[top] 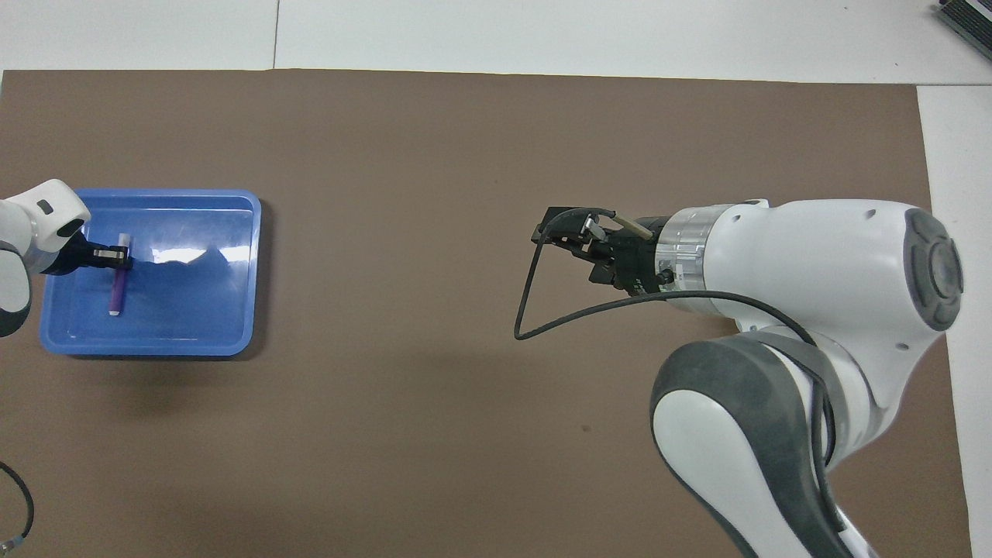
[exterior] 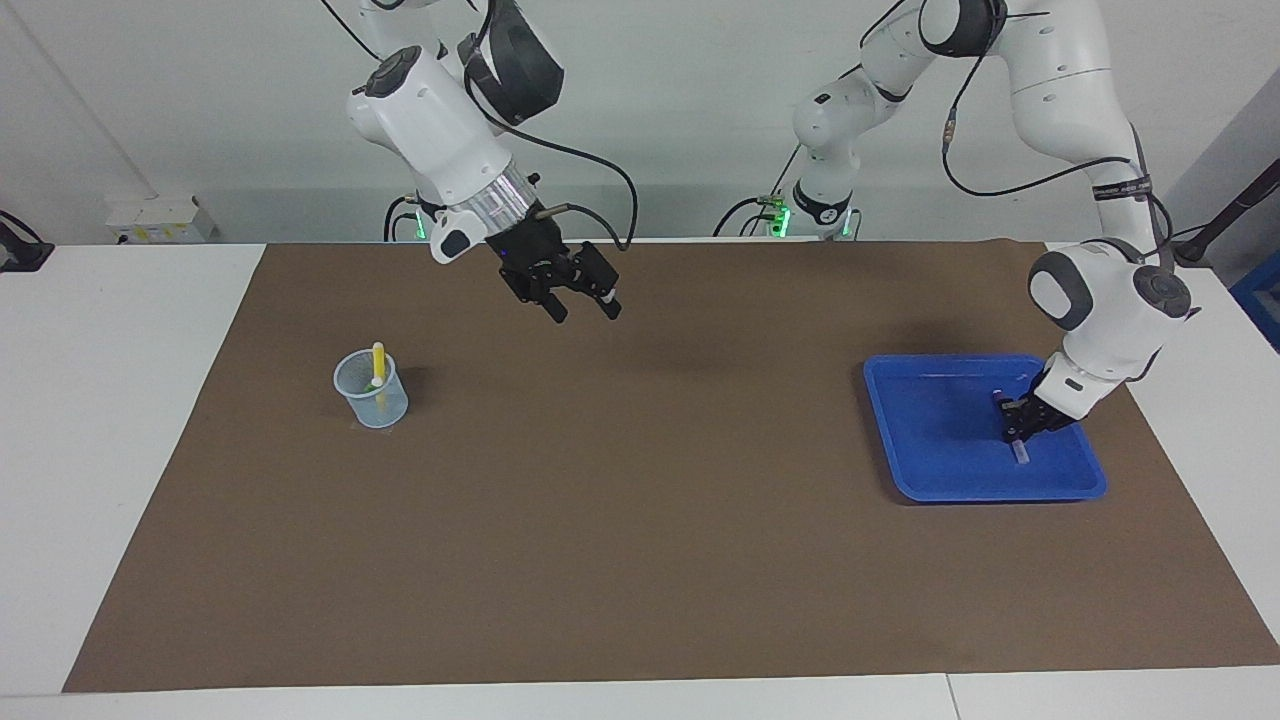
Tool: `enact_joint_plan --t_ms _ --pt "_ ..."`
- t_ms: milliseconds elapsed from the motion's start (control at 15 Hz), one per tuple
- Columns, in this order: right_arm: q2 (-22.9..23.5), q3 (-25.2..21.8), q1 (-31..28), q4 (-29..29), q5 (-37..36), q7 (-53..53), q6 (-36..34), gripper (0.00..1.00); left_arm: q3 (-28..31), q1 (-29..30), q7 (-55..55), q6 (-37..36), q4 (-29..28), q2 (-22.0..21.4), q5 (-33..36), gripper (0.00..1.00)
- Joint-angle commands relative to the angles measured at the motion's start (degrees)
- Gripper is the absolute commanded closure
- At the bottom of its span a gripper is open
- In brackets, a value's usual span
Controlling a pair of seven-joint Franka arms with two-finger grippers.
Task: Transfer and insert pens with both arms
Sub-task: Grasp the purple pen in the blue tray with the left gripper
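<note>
High facing view, steep overhead view, shared table (exterior: 640, 600)

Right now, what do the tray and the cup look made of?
Blue tray: probably glossy moulded plastic; the overhead view shows bright glare on its floor. Cup: likely thin translucent plastic; the yellow pen shows through its wall.

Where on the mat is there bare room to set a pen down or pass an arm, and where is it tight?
The brown mat lies bare between the cup and the blue tray, and along its edge farthest from the robots. The right tool hangs open over that middle stretch. It is tight in the tray, where the left tool is shut on the purple pen.
</note>
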Motion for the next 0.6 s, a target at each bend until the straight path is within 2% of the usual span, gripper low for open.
enact_joint_plan --t_ms 0,266,533 --pt "-0.15 -0.12 0.42 -0.47 1.43 0.66 1.09 0.0 -0.07 -0.44 -2.22 -4.56 1.22 0.7 0.36 1.0" --pt "-0.06 -0.12 0.42 -0.47 1.43 0.66 1.18 0.0 -0.42 -3.86 -10.73 -16.77 8.7 0.09 -2.52 1.0" --pt "-0.06 -0.03 0.42 -0.38 1.43 0.74 1.27 0.0 -2.0 -5.71 -25.3 -23.46 9.15 -4.03 -7.09 1.0"
